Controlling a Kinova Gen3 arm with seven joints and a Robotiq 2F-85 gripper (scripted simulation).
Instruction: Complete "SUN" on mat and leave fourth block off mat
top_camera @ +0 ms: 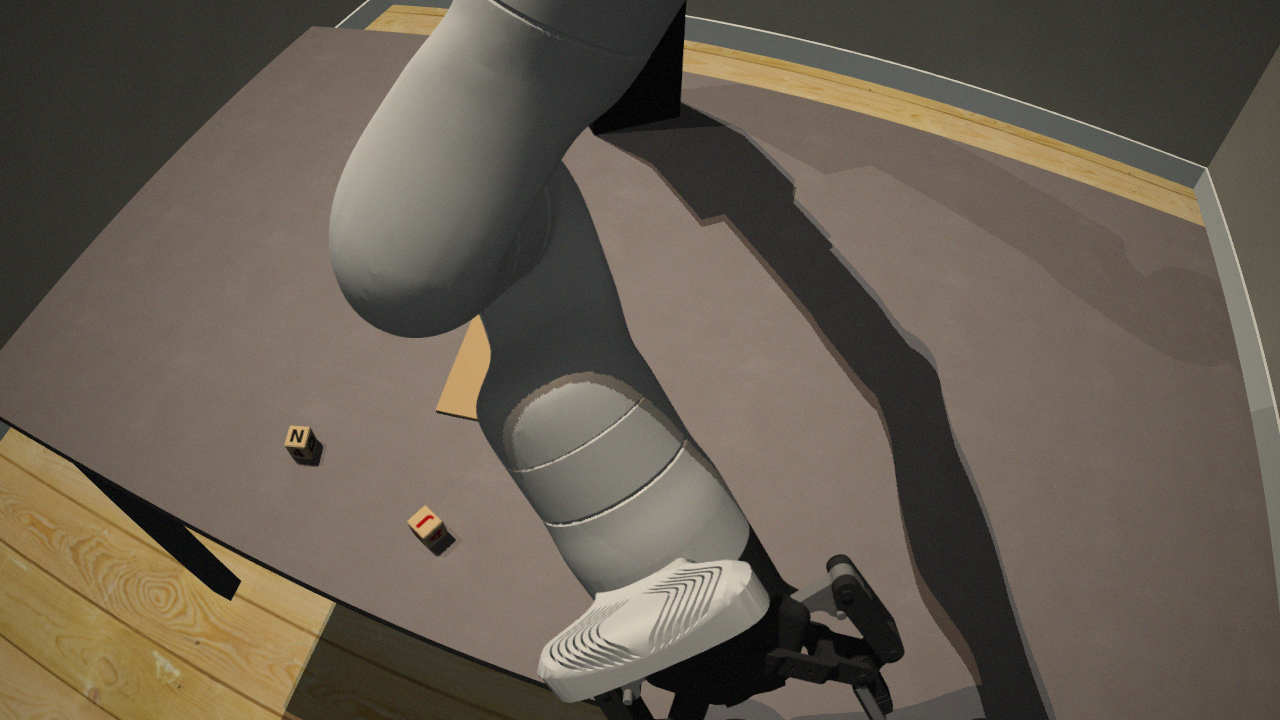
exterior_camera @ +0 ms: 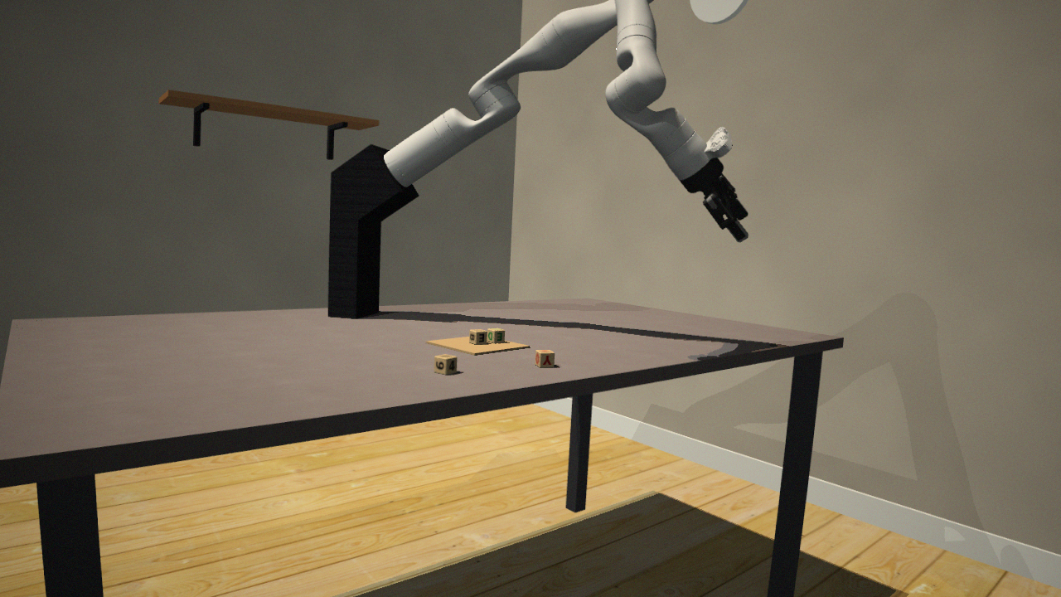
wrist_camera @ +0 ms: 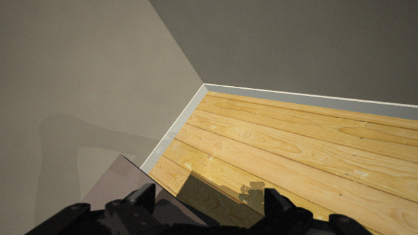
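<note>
The tan mat (exterior_camera: 478, 346) lies on the grey table with two wooden blocks (exterior_camera: 486, 336) side by side on it; in the top view only a corner of the mat (top_camera: 467, 371) shows, the arm hides the rest. A block with N on top (top_camera: 299, 439) lies off the mat, and also shows in the exterior view (exterior_camera: 445, 363). A block with a red letter on top (top_camera: 426, 524) lies off the mat nearer the table edge, and also shows in the exterior view (exterior_camera: 545, 358). My gripper (exterior_camera: 730, 219) is open and empty, high above the table's far corner; its fingers frame floor and a table corner.
A wooden wall shelf (exterior_camera: 267, 111) hangs behind the table. The black robot pedestal (exterior_camera: 360, 230) stands at the table's back. The arm's links (top_camera: 501, 179) block much of the top view. The table edge (top_camera: 268, 564) runs close to the red-letter block.
</note>
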